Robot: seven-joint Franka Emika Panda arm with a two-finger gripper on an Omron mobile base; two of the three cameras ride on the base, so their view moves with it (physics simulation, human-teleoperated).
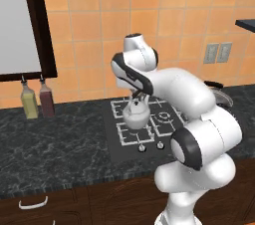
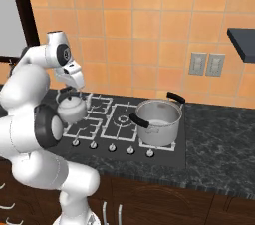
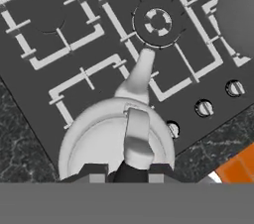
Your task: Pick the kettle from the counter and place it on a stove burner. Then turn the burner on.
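Left base view: the kettle (image 1: 136,114) hangs from the claw (image 1: 137,98) over the cooktop's (image 1: 119,150) left grates.

Right base view: it hangs clear of the pot (image 2: 158,121).

Hand view: the claw clamps the handle (image 3: 136,139); carry it level to the back-left burner (image 3: 49,27), then lower straight.
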